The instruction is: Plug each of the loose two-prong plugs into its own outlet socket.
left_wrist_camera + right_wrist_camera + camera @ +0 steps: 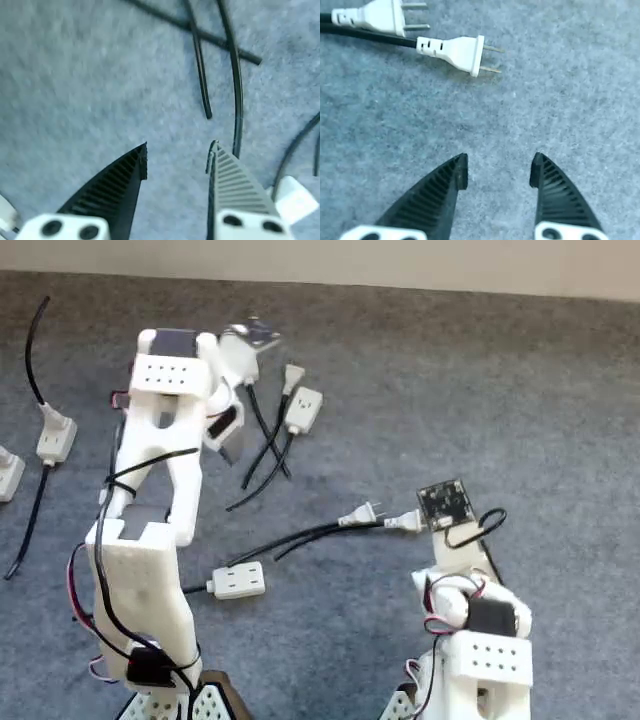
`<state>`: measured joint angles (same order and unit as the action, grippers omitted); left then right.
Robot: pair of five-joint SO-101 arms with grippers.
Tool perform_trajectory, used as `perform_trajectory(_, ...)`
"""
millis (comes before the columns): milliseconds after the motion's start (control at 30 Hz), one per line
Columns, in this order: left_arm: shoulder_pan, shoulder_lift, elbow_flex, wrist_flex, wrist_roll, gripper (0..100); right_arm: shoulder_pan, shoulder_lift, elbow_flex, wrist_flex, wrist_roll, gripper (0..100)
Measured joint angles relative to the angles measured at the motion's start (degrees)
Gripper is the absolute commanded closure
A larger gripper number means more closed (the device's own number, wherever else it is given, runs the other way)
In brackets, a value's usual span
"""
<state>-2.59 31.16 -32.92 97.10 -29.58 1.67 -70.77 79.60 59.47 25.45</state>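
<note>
Part open, empty: left gripper over edge-cropped black cords, right gripper near a plug, prongs clearer at wrist than overhead.

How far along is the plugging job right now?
Done: at least one plug seated in an outlet at the far left. The nearer plug and farther plug lie loose on the carpet, prongs bare. In hand: nothing; the right gripper and left gripper are open and empty. Left: seat each loose plug, perhaps starting with the outlet socket.
</note>
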Motion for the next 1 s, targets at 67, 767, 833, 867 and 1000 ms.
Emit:
perform_trajectory(67,-0.3,0.0,0.0,1.6,7.5,79,-2.5,6.7,-4.8,-0.1,-0.5,79.7)
perform_trajectory(767,-12.9,-0.8,30.6,-22.8,19.2,79,-18.5,67.2,-54.5,11.0,44.2,81.6)
perform_trajectory(833,-13.0,-1.2,31.6,-23.4,19.2,79,-18.5,68.5,-54.5,11.1,48.1,84.2)
perform_trajectory(867,-13.0,-1.3,31.8,-23.6,19.2,79,-18.3,69.1,-54.5,11.1,49.7,85.1)
perform_trajectory(1000,-13.0,-1.3,32.0,-23.8,19.2,79,-17.3,70.3,-54.7,11.0,52.1,85.7)
